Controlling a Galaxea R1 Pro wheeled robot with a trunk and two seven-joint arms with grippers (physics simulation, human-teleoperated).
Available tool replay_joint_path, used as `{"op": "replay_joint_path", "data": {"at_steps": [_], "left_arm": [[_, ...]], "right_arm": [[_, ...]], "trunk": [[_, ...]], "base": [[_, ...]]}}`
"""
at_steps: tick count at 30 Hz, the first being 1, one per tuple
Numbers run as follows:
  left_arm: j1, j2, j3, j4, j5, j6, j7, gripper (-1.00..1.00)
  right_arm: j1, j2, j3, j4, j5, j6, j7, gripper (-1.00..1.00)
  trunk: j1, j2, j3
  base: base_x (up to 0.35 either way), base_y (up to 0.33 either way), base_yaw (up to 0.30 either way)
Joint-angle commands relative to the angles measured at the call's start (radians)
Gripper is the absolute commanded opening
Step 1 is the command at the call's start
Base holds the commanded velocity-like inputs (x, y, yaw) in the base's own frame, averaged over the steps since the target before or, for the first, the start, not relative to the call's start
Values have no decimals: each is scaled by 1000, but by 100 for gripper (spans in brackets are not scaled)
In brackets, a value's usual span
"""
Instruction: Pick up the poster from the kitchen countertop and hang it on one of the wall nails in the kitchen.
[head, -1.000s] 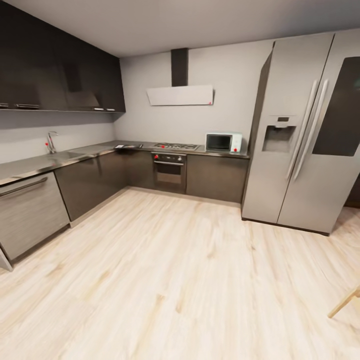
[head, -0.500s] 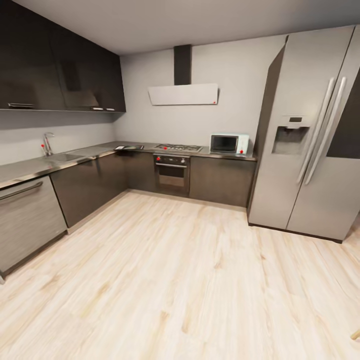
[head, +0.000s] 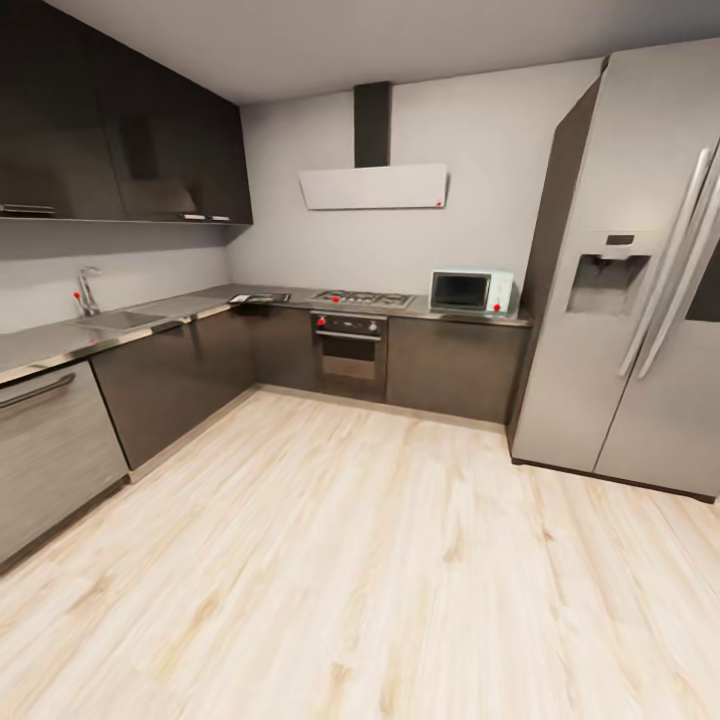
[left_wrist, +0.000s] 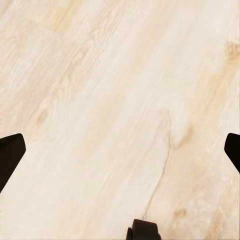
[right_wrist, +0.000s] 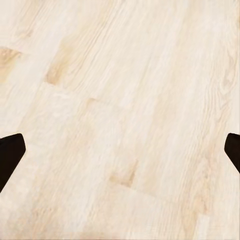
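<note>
As the view moves straight ahead and the fridge (head: 640, 290) slides rightward, the robot nears the countertop (head: 180, 305); the poster (head: 259, 297) lies flat by the hob (head: 362, 297). Both grippers (left_wrist: 120, 150) (right_wrist: 120, 150) hang spread wide, empty, over floor.

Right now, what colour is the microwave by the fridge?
Pale mint-green microwave with a dark door, clearest in the head view.
</note>
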Motion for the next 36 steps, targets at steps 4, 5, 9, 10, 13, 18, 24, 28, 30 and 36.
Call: {"op": "replay_joint_path", "data": {"at_steps": [4,5,9,10,13,18,24,28,30,36], "left_arm": [[0,0,1,-1,0,-2,0,100],[0,0,1,-1,1,-2,0,100],[0,0,0,-1,0,-2,0,100],[0,0,0,-1,0,-2,0,100],[0,0,1,-1,0,-2,0,100],[0,0,1,-1,0,-2,0,100],[0,0,1,-1,0,-2,0,100],[0,0,1,-1,0,-2,0,100],[0,0,1,-1,0,-2,0,100],[0,0,0,-1,0,-2,0,100]], "right_arm": [[-1,0,0,1,1,-3,0,100],[-1,0,0,1,1,-3,0,100],[-1,0,0,1,1,-3,0,100],[-1,0,1,1,1,-3,0,100],[-1,0,0,1,1,-3,0,100],[-1,0,1,1,1,-3,0,100],[-1,0,1,1,1,-3,0,100],[-1,0,1,1,1,-3,0,100],[-1,0,1,1,1,-3,0,100],[-1,0,1,1,1,-3,0,100]], "trunk": [[1,0,-1],[1,0,-1],[1,0,-1],[1,0,-1],[1,0,-1],[1,0,-1],[1,0,-1],[1,0,-1],[1,0,-1],[1,0,-1]], "base": [[328,137,0],[328,137,0],[328,137,0],[328,138,0],[328,137,0],[328,138,0],[328,137,0],[328,138,0],[328,138,0],[328,137,0]]}}
